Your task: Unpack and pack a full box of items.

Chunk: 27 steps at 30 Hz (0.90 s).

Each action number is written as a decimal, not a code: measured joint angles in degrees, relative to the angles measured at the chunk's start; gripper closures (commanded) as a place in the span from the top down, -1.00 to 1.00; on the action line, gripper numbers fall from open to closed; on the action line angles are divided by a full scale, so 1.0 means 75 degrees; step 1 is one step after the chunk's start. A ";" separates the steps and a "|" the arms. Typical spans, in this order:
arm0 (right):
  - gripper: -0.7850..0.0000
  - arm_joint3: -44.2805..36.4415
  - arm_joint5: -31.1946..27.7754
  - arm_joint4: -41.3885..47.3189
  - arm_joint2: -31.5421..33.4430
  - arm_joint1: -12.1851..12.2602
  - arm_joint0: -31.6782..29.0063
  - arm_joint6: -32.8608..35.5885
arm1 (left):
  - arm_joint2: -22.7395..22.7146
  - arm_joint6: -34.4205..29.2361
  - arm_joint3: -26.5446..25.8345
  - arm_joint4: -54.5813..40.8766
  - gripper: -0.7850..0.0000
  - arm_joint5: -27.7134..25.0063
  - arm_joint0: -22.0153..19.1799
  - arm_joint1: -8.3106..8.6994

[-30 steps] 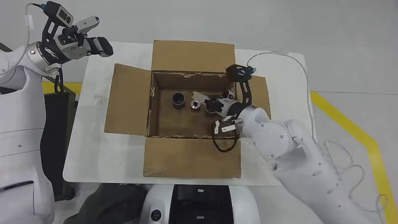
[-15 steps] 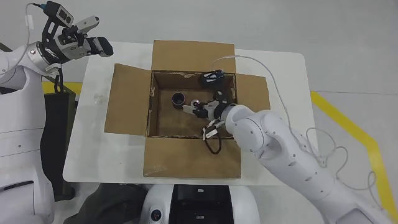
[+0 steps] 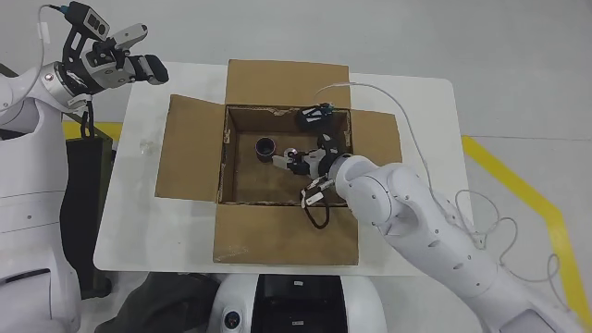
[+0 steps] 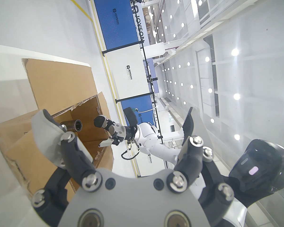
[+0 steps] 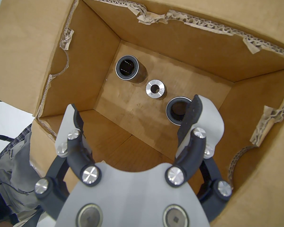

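Right gripper (image 5: pixel 134 106), wide open and empty, over the box (image 3: pixel 190 148) at frame centre. Left gripper (image 3: pixel 153 52), open and empty, upper left.

Box (image 5: pixel 90 48) mouth unobstructed, flaps (image 5: pixel 30 36) folded outward. Dark tube (image 5: pixel 127 67), metal ring (image 5: pixel 155 89) and second dark tube (image 5: pixel 176 112) stand close together in a row on its floor; bare floor alongside.

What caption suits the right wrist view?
Open right gripper over the cardboard box; inside stand a dark sleeve, silver ring and second sleeve.
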 measured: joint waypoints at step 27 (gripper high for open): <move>0.63 0.1667 -0.0962 -0.1070 -0.0511 -0.0392 0.1199 0.2013 | 0.0000 0.0000 0.0000 0.0000 1.00 0.0000 0.0000 0.0000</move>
